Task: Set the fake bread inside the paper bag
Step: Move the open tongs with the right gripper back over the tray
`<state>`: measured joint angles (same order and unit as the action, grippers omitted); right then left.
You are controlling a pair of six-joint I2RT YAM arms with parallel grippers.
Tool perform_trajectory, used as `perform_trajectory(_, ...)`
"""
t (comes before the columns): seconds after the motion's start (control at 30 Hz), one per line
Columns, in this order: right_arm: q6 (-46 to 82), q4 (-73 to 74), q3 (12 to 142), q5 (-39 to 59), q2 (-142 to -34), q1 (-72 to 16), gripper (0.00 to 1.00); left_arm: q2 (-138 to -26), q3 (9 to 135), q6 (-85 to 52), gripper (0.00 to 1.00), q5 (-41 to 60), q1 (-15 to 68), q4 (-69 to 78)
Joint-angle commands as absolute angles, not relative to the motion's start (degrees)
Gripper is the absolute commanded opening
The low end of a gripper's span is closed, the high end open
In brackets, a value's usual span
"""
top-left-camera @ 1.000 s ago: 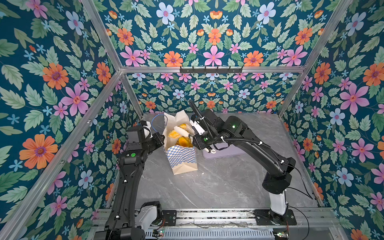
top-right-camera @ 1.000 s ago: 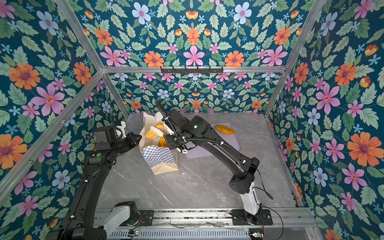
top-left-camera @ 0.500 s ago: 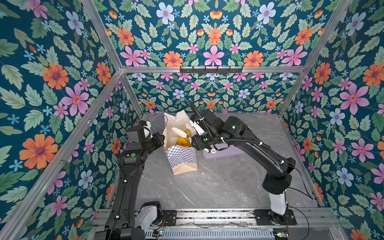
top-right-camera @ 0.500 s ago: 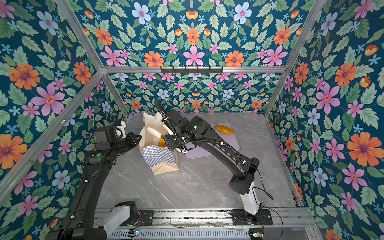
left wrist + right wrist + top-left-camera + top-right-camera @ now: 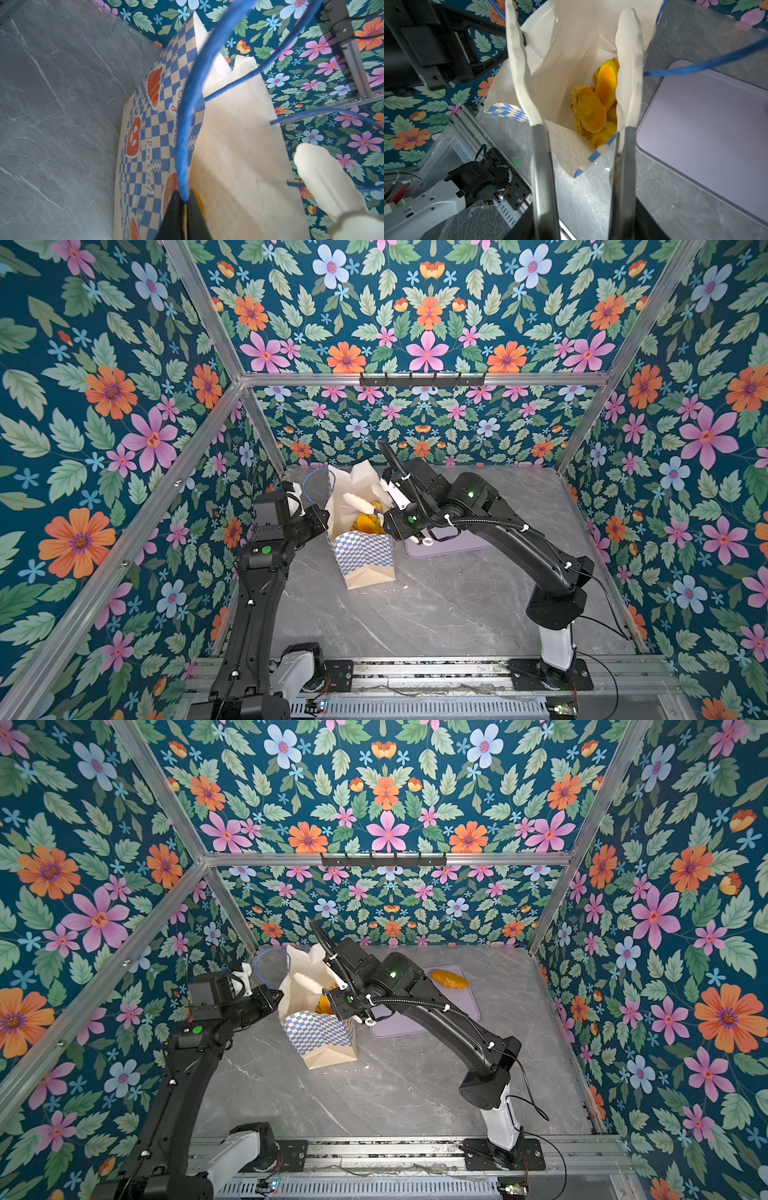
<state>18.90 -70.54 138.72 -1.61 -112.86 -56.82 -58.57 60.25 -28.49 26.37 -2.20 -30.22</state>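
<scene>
Since a second ago the right gripper [image 5: 571, 18] has spread its white fingers. It hangs open and empty over the tall cream paper bag with a blue chequered band [image 5: 365, 556]. Golden-yellow toy breads [image 5: 591, 108] lie piled inside, below its fingertips. The left gripper [image 5: 182, 199] is clamped on the bag's blue cord handle [image 5: 187, 124]. One orange-yellow long roll [image 5: 449, 978] waits on the flat lilac tray [image 5: 706, 124] beside the right gripper. It should lift straight out, clear of paper and cord, before fetching that roll.
</scene>
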Motion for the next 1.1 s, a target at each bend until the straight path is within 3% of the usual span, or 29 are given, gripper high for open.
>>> perform_trajectory(0.0, 18.3, -69.5, 139.4, -2.1, -112.1, -56.8, 0.54, -58.4, 60.4, -28.3, 0.11, 25.9, -2.2, -30.7)
perform_trajectory(0.6, 16.7, -65.6, 138.1, -8.0, -106.3, -56.9, 0.50, -58.3, 60.4, -28.3, 0.11, 26.0, -2.2, -30.8)
perform_trajectory(0.87, 15.5, -60.9, 128.9, -15.5, -97.7, -55.7, 0.52, -58.5, 60.7, -28.3, 0.11, 26.1, -2.2, -30.7)
perform_trajectory(1.07, 17.5, -57.5, 119.2, -14.2, -89.0, -50.1, 0.52, -58.8, 61.1, -28.2, 0.11, 26.2, -2.2, -30.7)
